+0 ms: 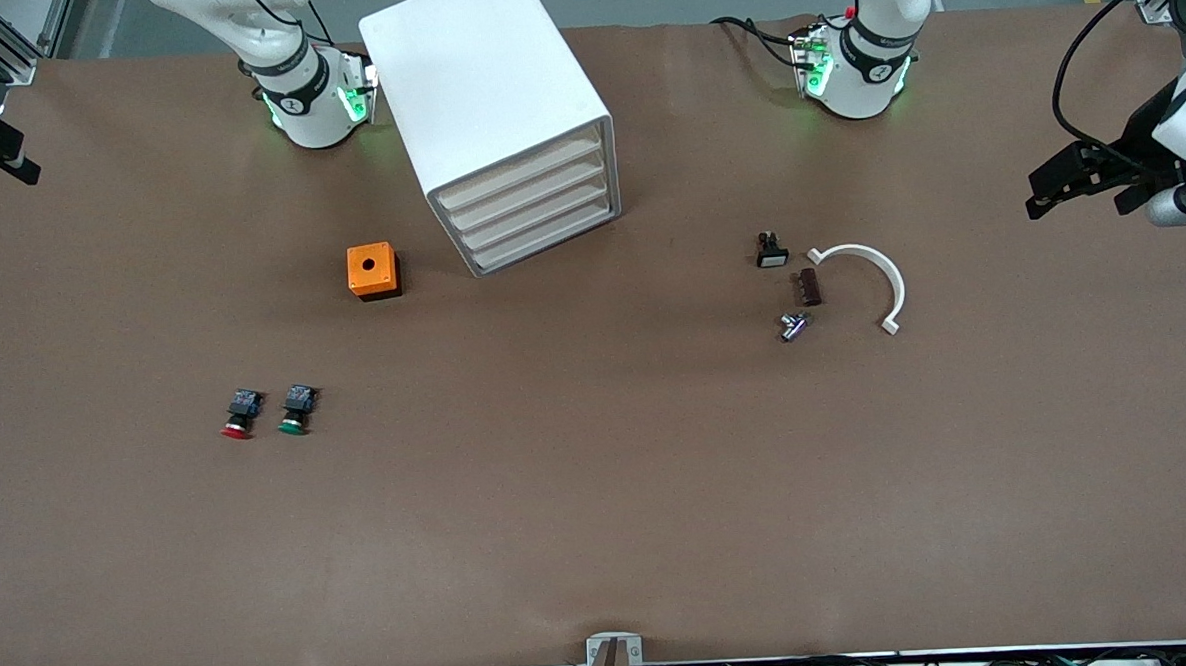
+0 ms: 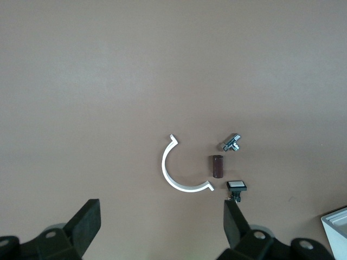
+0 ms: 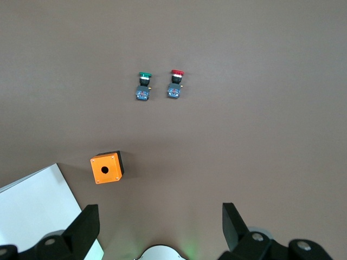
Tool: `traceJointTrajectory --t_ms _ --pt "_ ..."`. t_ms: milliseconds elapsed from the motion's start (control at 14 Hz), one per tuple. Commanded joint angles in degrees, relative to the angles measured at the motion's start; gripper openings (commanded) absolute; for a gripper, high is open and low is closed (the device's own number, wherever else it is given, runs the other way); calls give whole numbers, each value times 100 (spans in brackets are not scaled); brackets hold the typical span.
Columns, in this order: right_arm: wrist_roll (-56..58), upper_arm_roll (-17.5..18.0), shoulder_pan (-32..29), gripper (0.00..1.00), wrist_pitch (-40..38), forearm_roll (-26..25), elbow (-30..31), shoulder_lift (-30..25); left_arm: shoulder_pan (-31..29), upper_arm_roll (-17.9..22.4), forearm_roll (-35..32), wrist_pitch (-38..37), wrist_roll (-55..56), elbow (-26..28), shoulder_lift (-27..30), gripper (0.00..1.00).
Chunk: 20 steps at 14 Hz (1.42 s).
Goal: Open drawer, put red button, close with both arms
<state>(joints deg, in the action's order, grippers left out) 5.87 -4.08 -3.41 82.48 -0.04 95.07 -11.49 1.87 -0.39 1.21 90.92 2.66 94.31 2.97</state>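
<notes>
Drawer [image 1: 528, 190], second from the top of four alike shallow drawers, sits pushed in flush in a boxy, smooth white cabinet [image 1: 482, 88] whose front faces the front camera and is turned a little toward the left arm's end of the table. One red button [image 1: 239, 412] lies on its side on the brown table [image 1: 602, 533], toward the right arm's end and nearer the front camera than the cabinet; its long axis runs toward that camera, round red cap nearest, black-and-blue body farther. Just beside it lies one like button with a green cap [image 1: 295, 408], pointing the same way. One orange box [image 1: 372, 271] with a round hole in its top stands between the buttons and the cabinet. Toward the left arm's end lie a white half-ring clip [image 1: 866, 279], a dark brown cylinder [image 1: 810, 287], a small shiny metal piece [image 1: 792, 325] and a small black part with a white face [image 1: 771, 251]. The left gripper [image 2: 162, 225] hangs over these small parts with fingers spread wide, empty. The right gripper [image 3: 160, 227] hangs over the orange box area, also spread wide and empty.
</notes>
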Motion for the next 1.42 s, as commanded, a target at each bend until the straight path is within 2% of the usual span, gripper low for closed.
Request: traceJointTrajectory --t_ms 0,784,1068,1353 --pt "46 21 -37 100 -13 74 3 -29 -20 -13 -15 -110 -19 -132 -51 100" --pt "37 12 -81 100 22 22 -199 24 -29 13 2 -145 16 -71 -287 100" --pt "28 -14 -125 100 57 -5 -331 410 24 -4 28 -127 7 -79 -726 100" --pt "46 -14 -99 100 681 -5 -357 1209 68 -31 46 197 42 -88 -1227 100"
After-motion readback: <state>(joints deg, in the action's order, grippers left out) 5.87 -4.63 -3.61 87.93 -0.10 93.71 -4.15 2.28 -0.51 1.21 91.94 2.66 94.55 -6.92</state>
